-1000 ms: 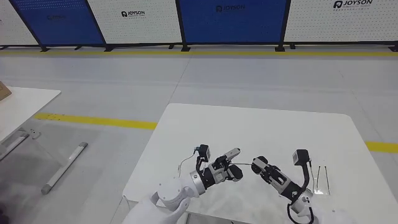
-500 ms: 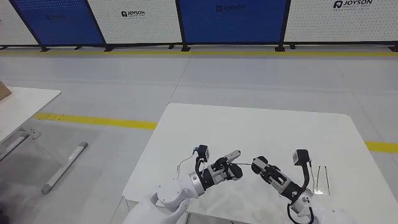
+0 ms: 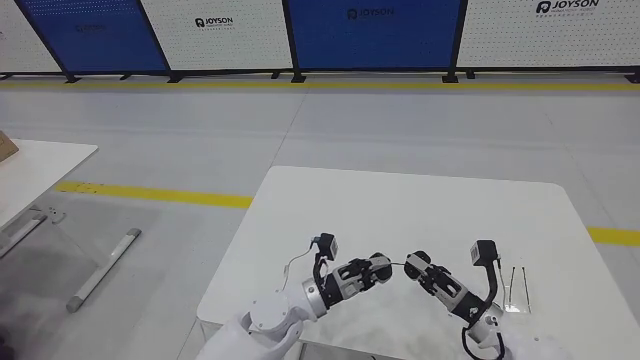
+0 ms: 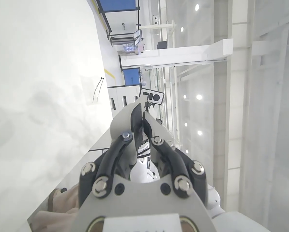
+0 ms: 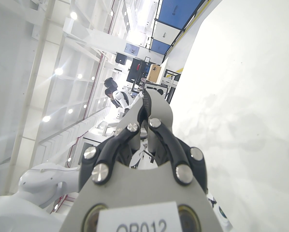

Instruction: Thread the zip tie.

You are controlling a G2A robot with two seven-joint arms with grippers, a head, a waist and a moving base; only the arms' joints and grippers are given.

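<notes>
I am holding the zip tie (image 5: pixel 147 108) in the air above the near part of the table (image 3: pixel 400 210), pinched from both sides. My right pincer (image 5: pixel 145 98) is clamped on the ribbed strap, which is showing dark between its fingers. My left pincer (image 4: pixel 143 114) is closed tight on what I am taking to be the head end, though that bit is too small for me to be sure. The two pincers are facing each other tip to tip, very near, with only a short run of strap bridging them. A pair of spare ties (image 3: pixel 515 288) is lying flat on the table out to my right, well apart from the work.

I am judging this to be the feeding step, tail going into head. To do it well, I am thinking the strap's flat face should be lining up squarely with the slot before any push. Only one pincer should be travelling, and slowly, while the other is acting as a steady anchor. Gripping this close to the end should be helping the strap resist bowing; if it is starting to buckle, backing off and realigning is looking wiser than forcing it
</notes>
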